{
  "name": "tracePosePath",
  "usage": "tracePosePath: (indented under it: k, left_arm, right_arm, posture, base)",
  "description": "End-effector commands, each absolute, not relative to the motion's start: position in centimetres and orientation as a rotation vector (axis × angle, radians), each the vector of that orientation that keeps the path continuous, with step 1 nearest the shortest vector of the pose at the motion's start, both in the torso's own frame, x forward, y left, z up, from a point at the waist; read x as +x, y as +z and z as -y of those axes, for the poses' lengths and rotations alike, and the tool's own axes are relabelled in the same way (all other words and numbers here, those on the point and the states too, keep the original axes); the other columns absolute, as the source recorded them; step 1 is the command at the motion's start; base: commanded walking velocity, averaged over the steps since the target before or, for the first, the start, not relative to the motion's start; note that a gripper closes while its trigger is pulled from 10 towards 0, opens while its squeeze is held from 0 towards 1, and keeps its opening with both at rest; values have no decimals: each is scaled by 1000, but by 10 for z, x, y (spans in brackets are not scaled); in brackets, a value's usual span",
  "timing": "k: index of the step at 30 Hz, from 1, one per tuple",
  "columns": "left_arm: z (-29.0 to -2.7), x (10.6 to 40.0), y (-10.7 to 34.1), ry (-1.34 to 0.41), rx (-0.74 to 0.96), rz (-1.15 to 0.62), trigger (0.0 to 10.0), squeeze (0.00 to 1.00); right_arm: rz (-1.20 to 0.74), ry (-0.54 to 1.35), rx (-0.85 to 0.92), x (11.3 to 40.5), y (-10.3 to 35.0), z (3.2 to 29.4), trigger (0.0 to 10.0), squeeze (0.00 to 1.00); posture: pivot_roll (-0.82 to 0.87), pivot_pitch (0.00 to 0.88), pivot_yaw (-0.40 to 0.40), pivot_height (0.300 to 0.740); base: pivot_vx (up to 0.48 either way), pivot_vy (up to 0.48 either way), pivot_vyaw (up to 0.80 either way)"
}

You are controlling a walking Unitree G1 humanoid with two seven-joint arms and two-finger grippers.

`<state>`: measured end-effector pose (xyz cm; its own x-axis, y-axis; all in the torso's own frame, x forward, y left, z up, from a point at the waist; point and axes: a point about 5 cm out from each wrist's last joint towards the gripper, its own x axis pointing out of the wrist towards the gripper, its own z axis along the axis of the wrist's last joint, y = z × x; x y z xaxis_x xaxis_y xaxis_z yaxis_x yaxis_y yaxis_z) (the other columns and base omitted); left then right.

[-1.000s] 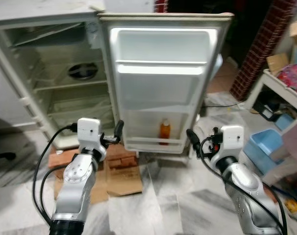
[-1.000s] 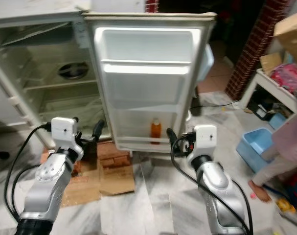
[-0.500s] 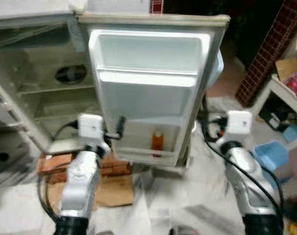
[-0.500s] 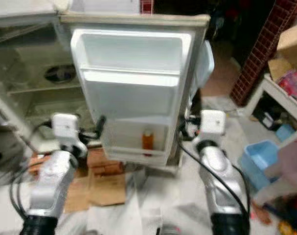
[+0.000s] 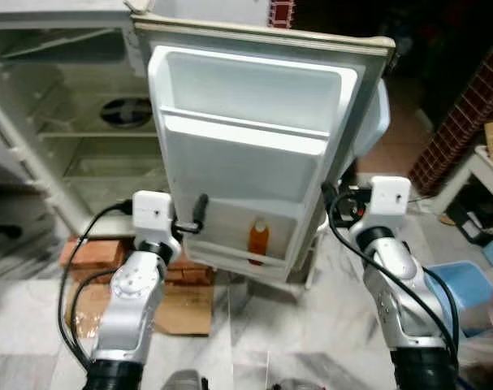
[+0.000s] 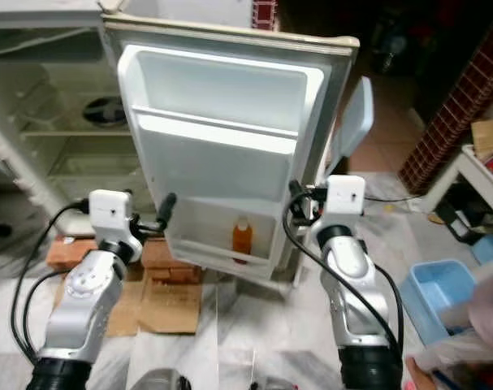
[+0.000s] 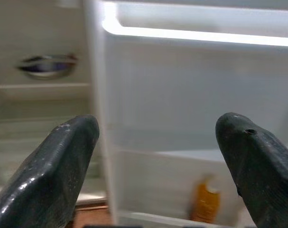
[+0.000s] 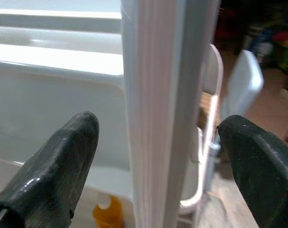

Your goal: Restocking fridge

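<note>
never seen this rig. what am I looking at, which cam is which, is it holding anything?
It is a humanoid robot with two silver arms, each ending in two long black fingers. The two wide pictures come from a stereo camera on its head, looking down at an open fridge door. The two close pictures come from cameras on each wrist, looking along that gripper's fingers.

The left gripper is open, in front of the door's inner side. The right gripper is open, with the door's outer edge between its fingers, not clamped. Neither holds anything.

An orange bottle stands in the door's lowest shelf. The fridge cabinet rests on bricks and cardboard.
</note>
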<state>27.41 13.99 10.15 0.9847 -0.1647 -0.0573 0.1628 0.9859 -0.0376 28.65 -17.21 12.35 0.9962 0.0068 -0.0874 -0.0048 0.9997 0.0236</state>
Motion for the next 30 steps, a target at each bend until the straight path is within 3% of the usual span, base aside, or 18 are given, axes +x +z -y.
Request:
tracePosePath:
  k: [1, 5, 19, 24, 26, 30]
  left_arm:
    - [-134, 275, 102, -178, -34, -58, 10000, 0]
    - [-134, 275, 102, -178, -29, -59, 10000, 0]
    - [-135, 277, 102, -176, -30, -59, 10000, 0]
    - [-135, 277, 102, -173, -41, -56, 10000, 0]
    - [-133, 277, 101, -148, -54, -62, 10000, 0]
    - [-133, 277, 100, -123, -59, -73, 10000, 0]
  right_arm:
    - [-50, -13, 28, 291, 132, 177, 10000, 0]
    - [-29, -14, 23, 294, 137, 176, 10000, 0]
    - [-49, -50, -9, 299, 131, 179, 10000, 0]
    - [-55, -87, -14, 305, 130, 180, 10000, 0]
    - [-24, -99, 22, 323, 141, 165, 10000, 0]
    - [2, -69, 25, 329, 148, 155, 10000, 0]
  posture:
    - [-1, 7, -5, 740]
    - [2, 4, -6, 740]
    - [5, 0, -5, 740]
    - [5, 0, -4, 740]
    - [6, 0, -1, 740]
    - [15, 0, -6, 740]
  base:
    - [0, -420, 794]
    - [0, -414, 792]
    - [34, -355, 0]
    - [0, 0, 0]
    - [0, 0, 0]
    - [0, 0, 0]
